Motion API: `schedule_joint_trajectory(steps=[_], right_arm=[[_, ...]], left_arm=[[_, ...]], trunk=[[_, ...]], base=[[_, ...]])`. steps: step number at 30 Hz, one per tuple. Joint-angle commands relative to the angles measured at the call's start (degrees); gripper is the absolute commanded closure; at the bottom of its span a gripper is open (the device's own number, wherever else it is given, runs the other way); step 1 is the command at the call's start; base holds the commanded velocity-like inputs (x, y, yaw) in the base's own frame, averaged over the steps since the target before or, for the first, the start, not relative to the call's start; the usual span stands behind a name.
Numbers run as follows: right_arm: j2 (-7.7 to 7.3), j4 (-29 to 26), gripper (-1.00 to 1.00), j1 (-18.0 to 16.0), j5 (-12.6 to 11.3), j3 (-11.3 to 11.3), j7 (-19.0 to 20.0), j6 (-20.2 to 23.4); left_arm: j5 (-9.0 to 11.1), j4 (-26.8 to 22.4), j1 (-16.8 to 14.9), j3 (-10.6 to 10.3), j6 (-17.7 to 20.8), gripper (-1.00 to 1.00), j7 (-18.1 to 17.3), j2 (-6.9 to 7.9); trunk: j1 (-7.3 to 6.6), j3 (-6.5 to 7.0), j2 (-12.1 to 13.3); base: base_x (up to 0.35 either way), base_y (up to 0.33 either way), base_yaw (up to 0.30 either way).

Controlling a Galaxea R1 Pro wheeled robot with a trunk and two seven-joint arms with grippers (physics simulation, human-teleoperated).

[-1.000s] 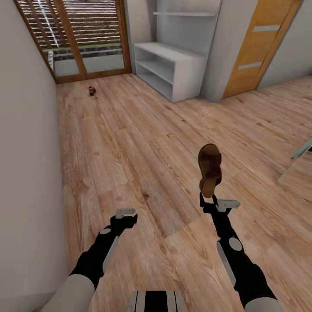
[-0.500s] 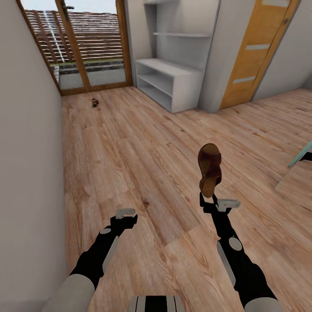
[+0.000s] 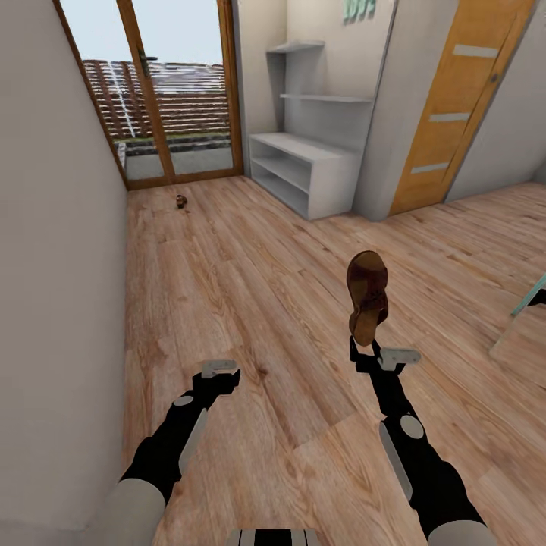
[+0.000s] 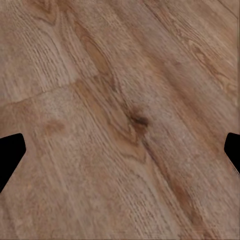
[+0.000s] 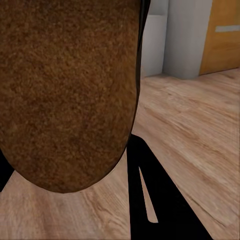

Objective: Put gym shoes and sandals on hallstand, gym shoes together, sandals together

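My right gripper is shut on the heel end of a dark brown sandal, which stands upright above the corridor floor. Up close, its tan-brown surface covers most of the right wrist view. A small dark brown object, apparently the other sandal, lies on the floor by the glass door. The pale grey hallstand stands against the far wall, its shelves bare. My left gripper hangs open over bare planks, fingertips wide apart. The gym shoes are out of view.
A white wall runs close along my left. A wood-framed glass door closes the corridor's far end. An orange door stands right of the hallstand. A teal edge pokes in at the far right.
The whole view has shifted, showing more of the glass door and the hallstand's upper shelves: the camera moved. Both arms and the held sandal keep their places in the picture.
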Motion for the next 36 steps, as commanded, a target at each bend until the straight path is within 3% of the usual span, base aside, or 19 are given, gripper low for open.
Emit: schedule_joint_trajectory(steps=[1, 6, 17, 36], right_arm=[[-0.03, 0.1, 1.0, 0.0, -0.3, 0.0, -0.1, -0.1], [-0.04, 0.1, 1.0, 0.0, -0.4, 0.0, 0.0, -0.1], [-0.02, 0.1, 1.0, 0.0, -0.4, 0.0, -0.1, -0.1], [-0.01, 0.0, 1.0, 0.0, -0.4, 0.0, -0.1, -0.1]], left_arm=[[0.1, -0.3, 0.0, 0.0, 0.3, -1.0, 0.0, 0.0], [0.1, -0.4, 0.0, 0.0, 0.3, -1.0, 0.0, 0.0], [0.1, -0.4, 0.0, -0.1, 0.3, -1.0, 0.0, 0.04], [0.1, -0.4, 0.0, -0.1, 0.3, -1.0, 0.0, 0.0]], trunk=[[-0.03, 0.28, 0.0], [-0.16, 1.85, 0.1], [-0.16, 2.74, 0.1], [-0.16, 2.8, 0.1]], base=[[0.0, 0.0, 0.06], [0.0, 0.0, 0.008], [0.025, 0.0, 0.0], [0.329, -0.003, 0.006]])
